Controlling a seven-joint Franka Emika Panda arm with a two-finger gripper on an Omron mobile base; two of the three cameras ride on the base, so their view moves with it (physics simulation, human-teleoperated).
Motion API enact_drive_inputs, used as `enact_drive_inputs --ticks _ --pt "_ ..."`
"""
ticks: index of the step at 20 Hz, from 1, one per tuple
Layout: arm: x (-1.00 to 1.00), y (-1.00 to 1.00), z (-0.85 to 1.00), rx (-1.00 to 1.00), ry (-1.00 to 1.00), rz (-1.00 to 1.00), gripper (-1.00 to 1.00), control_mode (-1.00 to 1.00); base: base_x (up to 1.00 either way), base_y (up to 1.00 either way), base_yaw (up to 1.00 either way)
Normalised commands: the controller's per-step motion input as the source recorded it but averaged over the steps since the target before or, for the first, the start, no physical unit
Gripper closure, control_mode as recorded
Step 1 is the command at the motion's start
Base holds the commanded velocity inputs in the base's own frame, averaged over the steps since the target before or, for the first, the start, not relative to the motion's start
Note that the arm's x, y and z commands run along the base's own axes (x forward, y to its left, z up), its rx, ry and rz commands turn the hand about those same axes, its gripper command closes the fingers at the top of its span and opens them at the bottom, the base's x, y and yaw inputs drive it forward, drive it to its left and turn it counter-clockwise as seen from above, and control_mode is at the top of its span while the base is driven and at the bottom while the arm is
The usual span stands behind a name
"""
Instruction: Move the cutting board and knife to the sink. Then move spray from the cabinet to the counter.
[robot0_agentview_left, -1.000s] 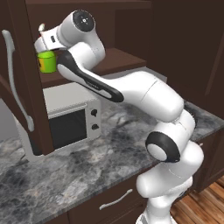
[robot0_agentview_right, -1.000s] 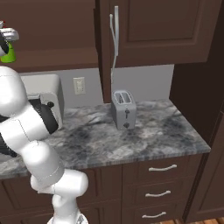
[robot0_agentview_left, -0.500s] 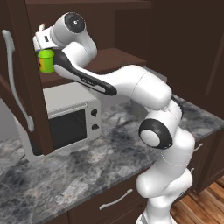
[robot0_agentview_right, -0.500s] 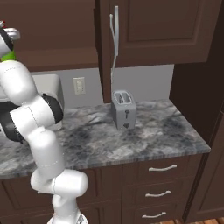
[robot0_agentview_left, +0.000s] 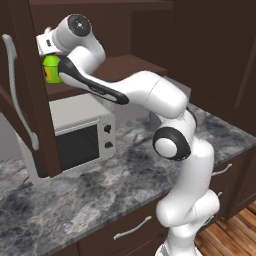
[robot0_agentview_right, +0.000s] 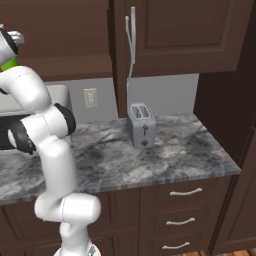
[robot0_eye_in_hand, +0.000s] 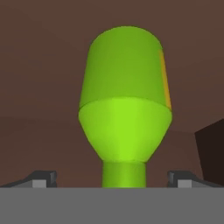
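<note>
Glossy white rounded arm (robot0_agentview_left: 150, 95) segments with dark joint rings.

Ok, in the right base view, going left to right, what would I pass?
Spray → wall outlet → cabinet door handle → toaster → drawer handles.

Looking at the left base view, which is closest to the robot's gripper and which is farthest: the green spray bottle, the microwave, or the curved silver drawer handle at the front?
1. Spray: right at the open gripper, up in the cabinet.
2. Microwave: below it, on the counter.
3. Drawer handle: lowest, under the counter's front edge.
</note>
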Motion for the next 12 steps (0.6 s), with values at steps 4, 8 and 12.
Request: enact_drive_inputs --ticks 4,8,12 --pt "0.15 0.04 0.0 0.0 0.0 0.0 -1.0 -1.0 0.0 0.0 0.0" --pt "0.14 0.06 0.0 0.0 0.0 0.0 -1.0 -1.0 0.0 0.0 0.0" --pt "0.09 0.02 0.0 0.0 0.0 0.0 -1.0 -1.0 0.0 0.0 0.0"
